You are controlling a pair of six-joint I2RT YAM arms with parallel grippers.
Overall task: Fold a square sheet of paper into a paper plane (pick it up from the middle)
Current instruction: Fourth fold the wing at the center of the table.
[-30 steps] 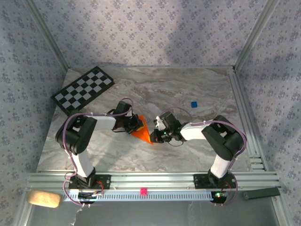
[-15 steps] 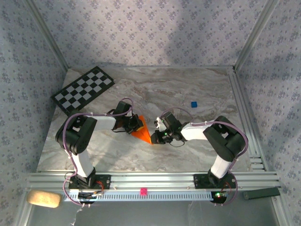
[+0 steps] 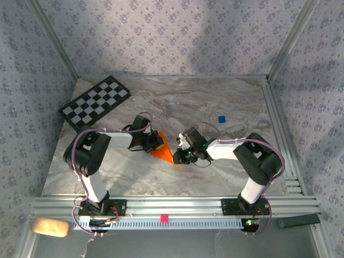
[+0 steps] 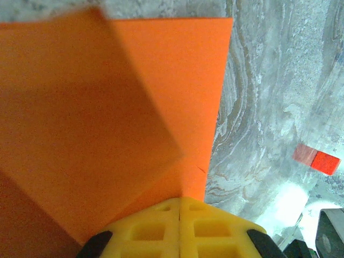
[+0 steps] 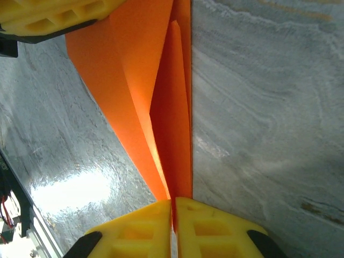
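The bright orange paper is folded into a narrow pointed shape with layered flaps and sits between both grippers at the table's middle. My left gripper is shut on its wide end; in the left wrist view the paper spreads out from the closed yellow fingertips. My right gripper is slightly open around the pointed end; in the right wrist view the folded layers of the paper run into the yellow fingers. The left gripper's yellow fingers show at that view's top left.
A black-and-white checkerboard lies at the back left. A tiny blue cube sits at the back right. A tiny red cube rests on the rail at the near edge. Aluminium rails line the near edge.
The right arm's elbow has shifted slightly to the right. Both grippers and the paper stay where they were.
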